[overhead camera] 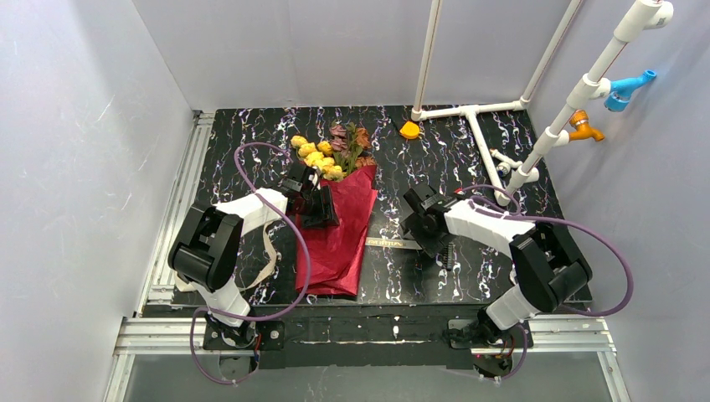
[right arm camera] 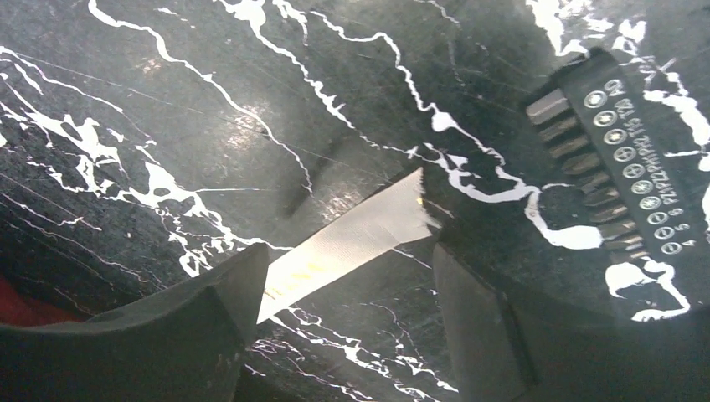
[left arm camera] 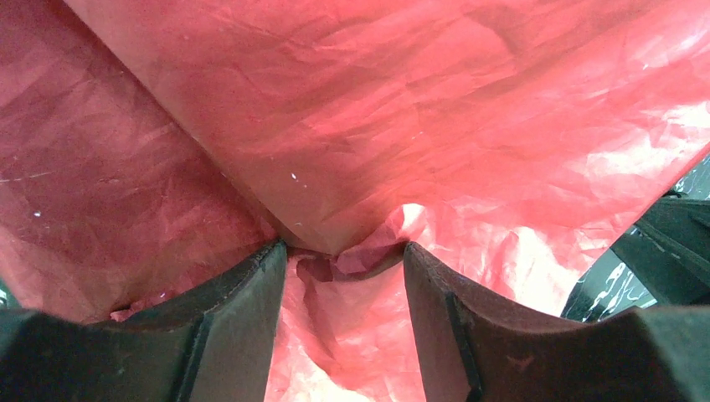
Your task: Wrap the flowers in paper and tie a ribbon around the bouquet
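The bouquet lies mid-table, a cone of red paper point(overhead camera: 339, 239) with the flowers point(overhead camera: 322, 153), yellow and pink-brown, sticking out of its far end. My left gripper point(overhead camera: 318, 208) is down on the cone's upper part. In the left wrist view its fingers point(left arm camera: 251, 301) clamp a raised, creased fold of paper point(left arm camera: 402, 126). The beige ribbon point(overhead camera: 393, 243) runs out from under the cone to the right, and its cut end point(right arm camera: 352, 239) lies flat on the table. My right gripper point(right arm camera: 350, 255) stands open over that end, one finger on each side, not touching it.
Another stretch of ribbon point(overhead camera: 270, 255) loops out left of the cone beside the left arm. A black bit holder point(right arm camera: 607, 159) lies just right of the right gripper. An orange cap point(overhead camera: 409, 130) and white pipes point(overhead camera: 469, 113) stand at the back right.
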Robot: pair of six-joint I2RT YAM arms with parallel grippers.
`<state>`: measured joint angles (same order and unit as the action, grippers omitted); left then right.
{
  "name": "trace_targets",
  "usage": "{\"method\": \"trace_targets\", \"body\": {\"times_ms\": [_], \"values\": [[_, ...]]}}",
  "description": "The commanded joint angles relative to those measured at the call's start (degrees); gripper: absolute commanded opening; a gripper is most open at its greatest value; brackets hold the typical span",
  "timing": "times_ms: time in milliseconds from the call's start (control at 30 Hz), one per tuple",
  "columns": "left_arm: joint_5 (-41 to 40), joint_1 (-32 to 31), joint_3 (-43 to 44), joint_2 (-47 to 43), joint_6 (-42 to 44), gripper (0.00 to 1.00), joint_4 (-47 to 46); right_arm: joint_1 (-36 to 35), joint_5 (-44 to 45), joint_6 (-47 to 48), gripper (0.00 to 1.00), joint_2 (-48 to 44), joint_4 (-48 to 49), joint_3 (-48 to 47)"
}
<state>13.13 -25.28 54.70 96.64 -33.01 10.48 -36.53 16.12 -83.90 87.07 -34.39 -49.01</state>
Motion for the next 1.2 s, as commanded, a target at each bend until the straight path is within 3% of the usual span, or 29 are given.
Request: {"method": "trace_targets", "body": {"times_ms": [0,300,367,533,567,633,667,767,867,1167], "values": [[-0.39,-0.56,-1.85,-0.89,1.02,0.52,0.78,-0.5,0.96,-2.14,0.7,4.94,3.64,1.32],[-0.12,-0.56,-2.13,-1.51,1.24,0.51,0.81,-0.54,3.03,-2.13,0.07,5.85,6.04,3.27],[-0.05,-0.56,-2.13,-1.54,1.29,0.51,0.92,-0.46,3.55,-1.77,0.01,5.59,6.29,3.31],[-0.25,-0.57,-1.94,-1.9,1.37,0.5,1.51,-0.47,4.14,1.47,0.01,4.96,6.66,2.42],[-0.29,-0.57,-1.96,-2.18,1.37,0.5,1.61,-0.47,4.64,2.48,0.11,4.98,5.04,0.52],[-0.29,-0.56,-1.95,-2.53,1.29,0.5,1.65,-1.14,5.51,3.41,0.5,5.39,0.59,-3.22],[-0.34,-0.56,-1.88,-2.56,1.24,0.5,1.65,-1.66,6.03,3.44,0.65,5.67,-2.1,-5.14],[-0.26,-0.56,-1.86,-2.31,1.03,0.5,1.04,-2.78,4.37,1.7,0.87,5.92,-6.57,-8.39],[0.57,-0.56,-2.0,-1.81,0.81,0.5,0.13,-3.62,1.2,-1.88,0.93,6.6,-7.0,-9.05],[2.1,-0.56,-2.33,-1.97,1.99,0.5,0.02,-5.12,0.41,-6.19,0.89,15.12,-4.88,-12.62]]}}
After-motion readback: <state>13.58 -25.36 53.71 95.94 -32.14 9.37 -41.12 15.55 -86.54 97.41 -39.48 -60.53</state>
